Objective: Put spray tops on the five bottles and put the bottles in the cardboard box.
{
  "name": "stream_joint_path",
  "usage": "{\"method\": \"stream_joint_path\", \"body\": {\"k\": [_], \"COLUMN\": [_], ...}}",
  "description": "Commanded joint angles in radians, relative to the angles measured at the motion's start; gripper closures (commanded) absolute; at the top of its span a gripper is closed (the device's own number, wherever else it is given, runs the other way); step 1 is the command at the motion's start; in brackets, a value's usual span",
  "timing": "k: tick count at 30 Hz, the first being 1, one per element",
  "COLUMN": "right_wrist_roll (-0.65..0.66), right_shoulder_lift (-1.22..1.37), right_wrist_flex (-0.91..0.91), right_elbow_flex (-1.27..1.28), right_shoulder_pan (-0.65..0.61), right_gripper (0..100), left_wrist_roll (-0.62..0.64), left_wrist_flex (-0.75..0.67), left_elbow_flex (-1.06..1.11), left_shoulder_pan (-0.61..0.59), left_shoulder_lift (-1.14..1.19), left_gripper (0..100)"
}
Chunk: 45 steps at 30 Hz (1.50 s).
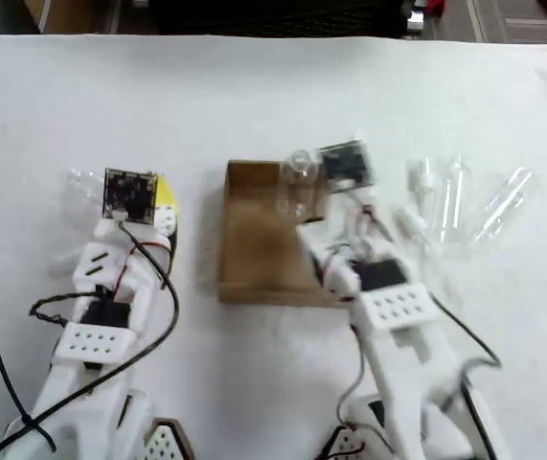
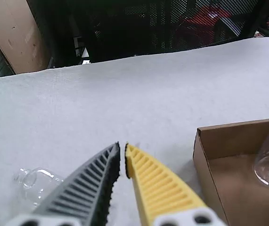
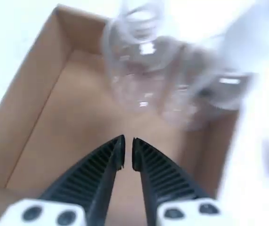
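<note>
As the clear plastic bottle (image 1: 297,182) at the brown cardboard box's (image 1: 244,249) far right looks light and slick, grip its neck | left pincer (image 2: 122,157), right pincer (image 3: 127,153): almost closed, holding nothing.

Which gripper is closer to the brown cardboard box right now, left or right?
Right. The right gripper hangs above the open brown cardboard box; the left gripper is over the white table, off to the box's side.

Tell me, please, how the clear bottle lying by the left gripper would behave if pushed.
The clear bottle lies on its side and looks round, so it would probably roll. It seems empty, so likely light. Its glossy wall may be slippery.
</note>
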Motion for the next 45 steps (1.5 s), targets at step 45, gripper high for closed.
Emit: {"method": "stream_joint_path", "body": {"k": [45], "right_wrist_roll": [0.147], "right_shoulder_lift": [0.875], "right_wrist_flex": [0.653], "right_elbow_flex": [-1.244], "right_shoulder_pan": [0.412], "right_gripper": [95.6], "left_wrist_roll": [-0.014], "left_wrist_flex": [-0.058], "left_elbow_flex": [-0.006], "left_shoulder_pan": [-0.047], "left_shoulder_lift": [-0.015], "left_gripper": [97]}}
